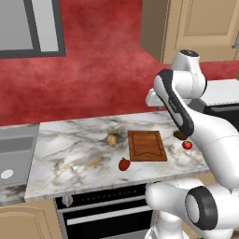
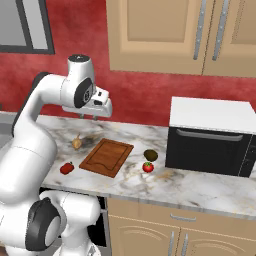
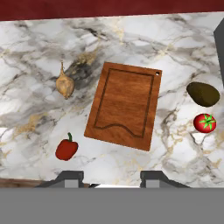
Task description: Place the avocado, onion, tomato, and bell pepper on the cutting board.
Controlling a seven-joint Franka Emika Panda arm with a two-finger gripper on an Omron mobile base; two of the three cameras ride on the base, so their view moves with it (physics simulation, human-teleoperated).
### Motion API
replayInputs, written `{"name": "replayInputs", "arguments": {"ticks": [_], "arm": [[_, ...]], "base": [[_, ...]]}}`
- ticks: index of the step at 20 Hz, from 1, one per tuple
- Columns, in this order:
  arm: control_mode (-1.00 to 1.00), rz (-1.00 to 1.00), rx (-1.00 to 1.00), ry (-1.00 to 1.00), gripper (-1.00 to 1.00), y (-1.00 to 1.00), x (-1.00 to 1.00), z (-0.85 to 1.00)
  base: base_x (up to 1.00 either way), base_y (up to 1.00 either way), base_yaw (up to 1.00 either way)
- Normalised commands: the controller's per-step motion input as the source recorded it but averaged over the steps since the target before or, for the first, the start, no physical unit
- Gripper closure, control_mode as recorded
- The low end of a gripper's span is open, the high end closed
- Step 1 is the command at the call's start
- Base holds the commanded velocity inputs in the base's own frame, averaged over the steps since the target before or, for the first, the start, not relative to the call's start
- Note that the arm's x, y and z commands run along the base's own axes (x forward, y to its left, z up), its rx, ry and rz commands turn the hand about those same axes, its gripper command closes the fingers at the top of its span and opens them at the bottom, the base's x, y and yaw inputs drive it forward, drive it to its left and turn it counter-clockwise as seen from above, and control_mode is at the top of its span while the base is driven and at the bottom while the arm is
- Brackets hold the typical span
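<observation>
The reddish-brown cutting board [image 1: 147, 145] [image 2: 106, 156] [image 3: 124, 105] lies bare on the marble counter. To its left rests the tan onion [image 1: 111, 139] [image 2: 76, 143] [image 3: 65, 85], and near the board's front left corner sits the dark red bell pepper [image 1: 123, 164] [image 2: 67, 168] [image 3: 66, 149]. On the board's right are the dark green avocado [image 1: 179, 135] [image 2: 150, 155] [image 3: 203, 94] and, just in front of it, the red tomato [image 1: 187, 144] [image 2: 148, 167] [image 3: 204, 123]. My gripper [image 2: 87, 116] [image 3: 112, 178] hangs high above the board, open, nothing between its fingers.
A black and white microwave [image 2: 212, 135] stands on the counter right of the avocado. A sink [image 1: 11, 158] is set in at the far left. An oven front [image 1: 107, 210] lies below the counter edge. Wooden cabinets [image 2: 165, 35] hang above.
</observation>
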Motion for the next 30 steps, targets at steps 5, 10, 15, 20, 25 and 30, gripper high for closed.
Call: {"name": "replayInputs", "arguments": {"ticks": [5,10,15,20,25,30], "arm": [[-1.0,0.0,-0.01,0.0,-1.0,0.01,-0.08,-0.04],[-1.0,0.01,-0.08,0.0,-1.0,0.09,-0.29,-0.18],[-1.0,0.01,-0.1,0.0,-1.0,0.31,-0.16,-0.28],[-1.0,0.0,-0.01,0.06,-1.0,0.39,0.0,-0.35],[-1.0,0.0,0.0,0.04,-1.0,0.31,0.0,-0.24],[-1.0,0.0,0.0,0.0,-1.0,0.16,-0.03,-0.16]], "base": [[0.0,0.0,0.0],[0.0,0.0,0.0],[0.0,0.0,0.0],[0.0,0.0,0.0],[0.0,0.0,0.0],[0.0,0.0,0.0]]}}
